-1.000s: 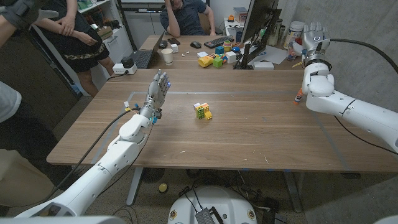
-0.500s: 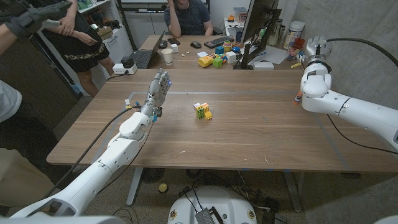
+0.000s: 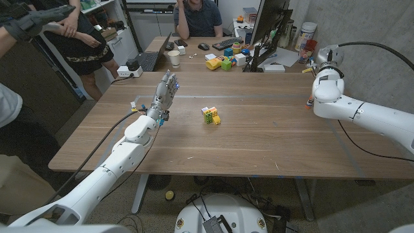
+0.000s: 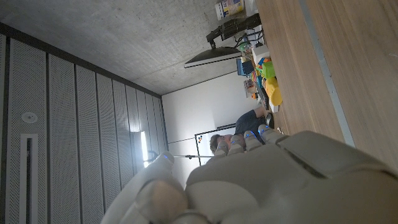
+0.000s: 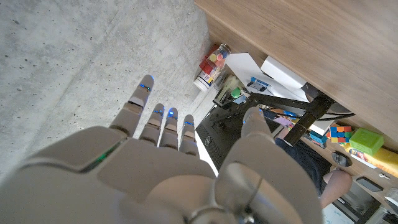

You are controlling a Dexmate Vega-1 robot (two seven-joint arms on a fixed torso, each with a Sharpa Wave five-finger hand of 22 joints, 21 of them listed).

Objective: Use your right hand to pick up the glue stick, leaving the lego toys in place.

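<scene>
The scene was a workshop-like office with concrete walls, where a long wooden table (image 3: 259,139) with a smooth brown grain stood in front of a cluttered desk and seated and standing people. The glue stick (image 3: 310,100) lay near the table's far right edge, a small slim cylinder partly hidden behind the right forearm, so its long axis could not be made out. The right hand (image 3: 326,55) was raised above the table's far edge, just beyond the stick; its fingers (image 5: 163,124) were straight and apart and it held nothing. By that layout the stick lay below and slightly nearer the robot than the palm, so the coming reach would probably need the wrist to tip down and draw back. The left hand (image 3: 165,94) was held level over the table's left side, empty, fingers extended, well apart from the stick. The lego toys (image 3: 210,115), a blocky cluster of green, yellow and white plastic bricks, sat mid-table between the two hands.
</scene>
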